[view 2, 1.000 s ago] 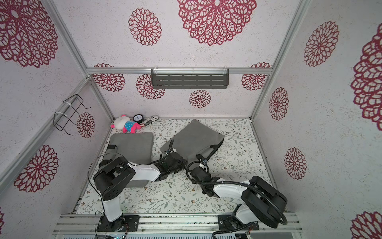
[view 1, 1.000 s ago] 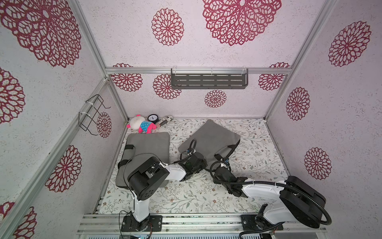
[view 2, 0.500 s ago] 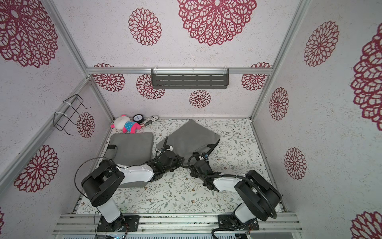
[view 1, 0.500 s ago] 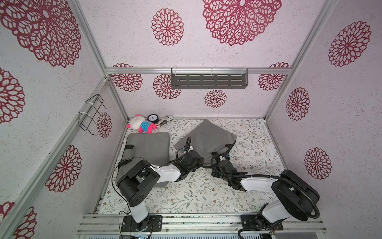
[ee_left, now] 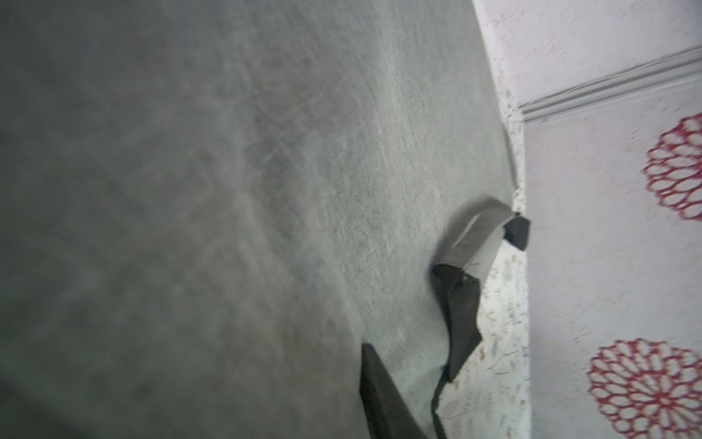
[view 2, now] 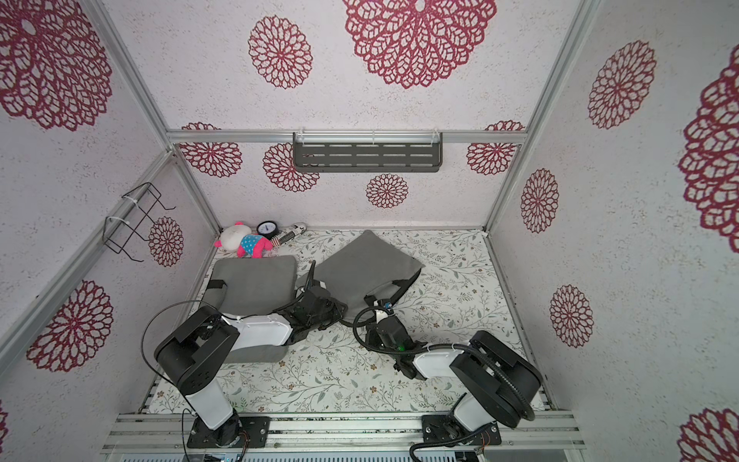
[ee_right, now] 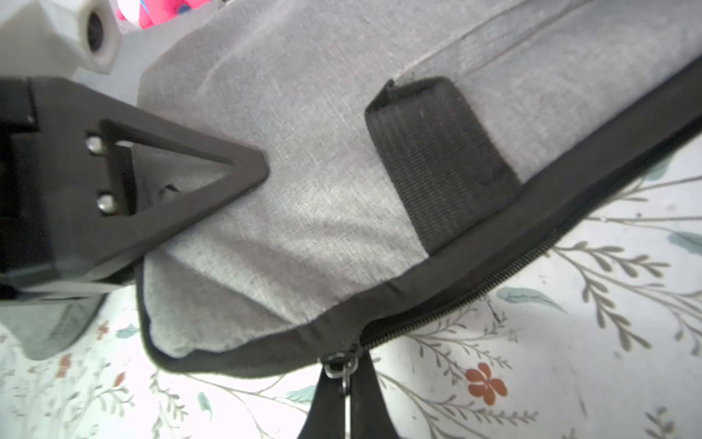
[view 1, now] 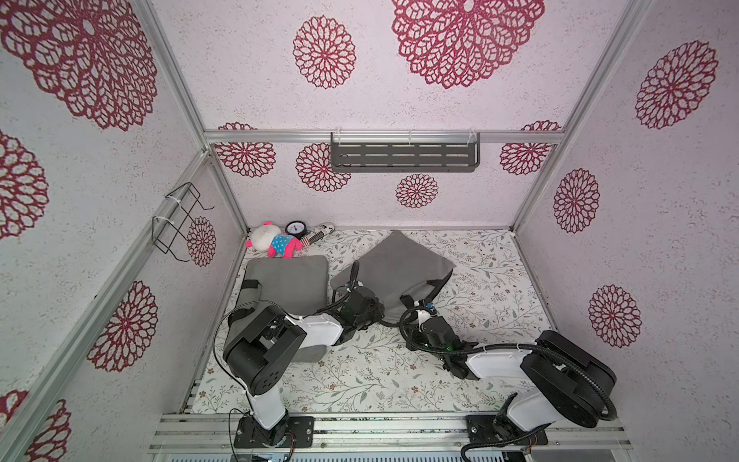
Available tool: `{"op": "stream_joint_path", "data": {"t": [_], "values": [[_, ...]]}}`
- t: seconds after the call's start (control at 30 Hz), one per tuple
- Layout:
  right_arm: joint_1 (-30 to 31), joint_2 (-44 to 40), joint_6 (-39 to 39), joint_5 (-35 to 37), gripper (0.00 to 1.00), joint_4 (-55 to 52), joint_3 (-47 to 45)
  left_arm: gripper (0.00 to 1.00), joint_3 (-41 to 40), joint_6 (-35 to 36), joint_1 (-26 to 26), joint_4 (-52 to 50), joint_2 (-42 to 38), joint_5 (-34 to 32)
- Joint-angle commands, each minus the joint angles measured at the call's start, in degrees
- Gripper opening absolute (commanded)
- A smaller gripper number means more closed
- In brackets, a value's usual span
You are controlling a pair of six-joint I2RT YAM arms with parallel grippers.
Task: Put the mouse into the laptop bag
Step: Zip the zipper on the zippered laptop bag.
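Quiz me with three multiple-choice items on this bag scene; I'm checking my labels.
1. Where is the plush toy? A back-left corner; B on the wall shelf; C beside the right arm's base.
2. The handle strap on the centre bag is: A red; B black; C white.
3. What is the right gripper doing? A open in the air; B holding the toy; C shut on the zipper pull.
Answers: 1 A, both top views show it there. 2 B, the right wrist view shows black webbing. 3 C, its fingers pinch the pull at the bag's edge.
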Motion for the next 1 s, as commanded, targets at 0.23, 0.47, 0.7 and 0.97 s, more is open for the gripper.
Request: {"op": "stream_joint_path", "data": {"t": [0.23, 0.47, 0.7, 0.97], "values": [[2.78, 3.76, -2.99, 4.79, 0.0, -0.73, 6.16, 0.98, -5.2, -8.81, -4.8, 3.51, -2.62, -4.15], [4.24, 3.88, -2.62, 5.45, 0.0, -1.66, 6.77, 0.92, -3.76, -12.73, -8.59, 9.39, 1.89, -1.14], [4.35, 1.54, -1.93, 8.65, 0.0, -3.19, 4.6, 0.17, -2.58, -13.03, -7.34, 6.7, 3.31, -2.82], [-3.58, 1.9, 2.21, 9.71, 0.0, -9.78, 3.38, 0.0, -3.02, -9.97, -6.84, -2.08, -1.94, -9.46]]}}
